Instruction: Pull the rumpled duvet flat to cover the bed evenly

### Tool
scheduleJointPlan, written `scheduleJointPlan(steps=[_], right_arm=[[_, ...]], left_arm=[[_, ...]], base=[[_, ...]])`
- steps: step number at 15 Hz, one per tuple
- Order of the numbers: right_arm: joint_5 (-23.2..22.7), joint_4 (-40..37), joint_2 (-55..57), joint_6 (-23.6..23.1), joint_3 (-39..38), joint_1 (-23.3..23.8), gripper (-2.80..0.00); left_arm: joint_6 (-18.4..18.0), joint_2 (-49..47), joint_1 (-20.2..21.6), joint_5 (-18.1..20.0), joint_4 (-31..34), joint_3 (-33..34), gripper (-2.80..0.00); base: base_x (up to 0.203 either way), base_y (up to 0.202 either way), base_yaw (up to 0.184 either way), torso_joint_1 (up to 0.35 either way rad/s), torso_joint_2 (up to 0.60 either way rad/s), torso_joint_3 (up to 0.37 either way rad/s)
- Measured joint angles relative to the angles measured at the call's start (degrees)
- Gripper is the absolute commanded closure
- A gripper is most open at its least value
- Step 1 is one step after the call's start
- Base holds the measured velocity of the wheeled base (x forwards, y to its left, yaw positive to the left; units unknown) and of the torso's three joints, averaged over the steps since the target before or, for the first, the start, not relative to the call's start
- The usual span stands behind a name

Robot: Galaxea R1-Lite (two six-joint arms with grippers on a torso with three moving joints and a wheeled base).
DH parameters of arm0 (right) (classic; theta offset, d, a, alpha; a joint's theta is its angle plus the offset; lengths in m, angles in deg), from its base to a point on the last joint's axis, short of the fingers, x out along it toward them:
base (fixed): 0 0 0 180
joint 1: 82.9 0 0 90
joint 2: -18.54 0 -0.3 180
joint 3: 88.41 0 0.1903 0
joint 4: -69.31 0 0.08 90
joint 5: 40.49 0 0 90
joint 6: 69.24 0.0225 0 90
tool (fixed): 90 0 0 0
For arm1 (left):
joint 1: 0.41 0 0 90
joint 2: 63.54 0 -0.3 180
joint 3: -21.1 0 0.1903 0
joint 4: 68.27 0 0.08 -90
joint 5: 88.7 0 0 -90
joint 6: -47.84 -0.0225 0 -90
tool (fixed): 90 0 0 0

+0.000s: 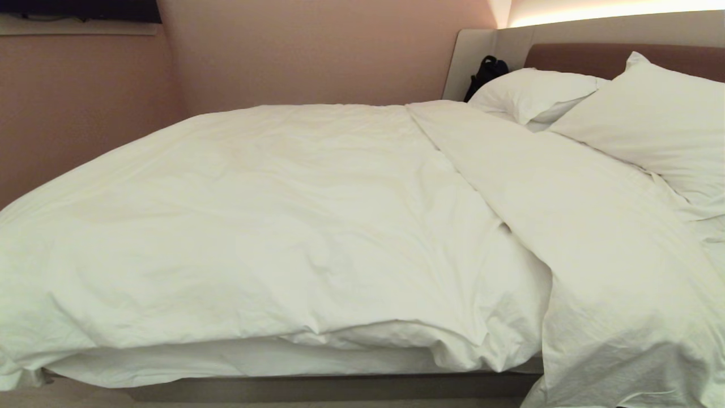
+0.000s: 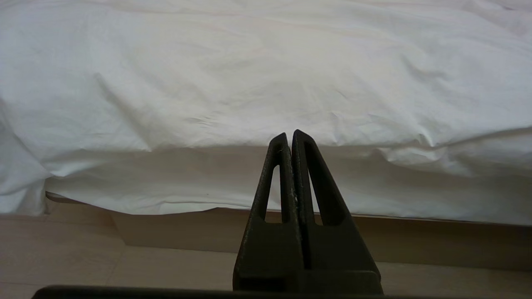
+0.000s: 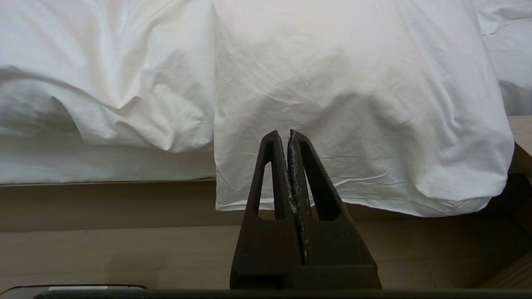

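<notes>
The puffy white duvet (image 1: 272, 226) lies rumpled over the bed (image 1: 317, 388). Its head-end part is folded back as a flat band (image 1: 600, 238) that hangs over the near side toward the floor. Neither arm shows in the head view. My left gripper (image 2: 289, 133) is shut and empty, held off the bed's near side and pointing at the duvet's lower edge (image 2: 208, 120). My right gripper (image 3: 281, 133) is also shut on nothing, apart from and facing the hanging fold (image 3: 357, 124).
Two white pillows (image 1: 532, 93) (image 1: 657, 122) lean at the brown headboard (image 1: 595, 56) on the right. A black bag (image 1: 486, 73) sits beside the far pillow. The sheeted mattress (image 2: 199, 182) shows under the duvet's edge. A pink wall (image 1: 79, 102) runs along the far side. Wooden floor (image 3: 124, 253) lies below.
</notes>
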State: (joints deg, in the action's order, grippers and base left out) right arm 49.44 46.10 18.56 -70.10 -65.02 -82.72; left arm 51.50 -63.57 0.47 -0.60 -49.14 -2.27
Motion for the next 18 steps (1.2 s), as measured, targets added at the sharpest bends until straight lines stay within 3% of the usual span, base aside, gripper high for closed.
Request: scheduleJointPlan(steps=[18], right_arm=[[0.00,0.00,0.00,0.02,0.00,0.00,0.00]], left_arm=[[0.11,0.00,-0.02,0.01,-0.05,0.00,0.00]], base=[[0.000,0.000,0.000,0.000,0.00,0.000]])
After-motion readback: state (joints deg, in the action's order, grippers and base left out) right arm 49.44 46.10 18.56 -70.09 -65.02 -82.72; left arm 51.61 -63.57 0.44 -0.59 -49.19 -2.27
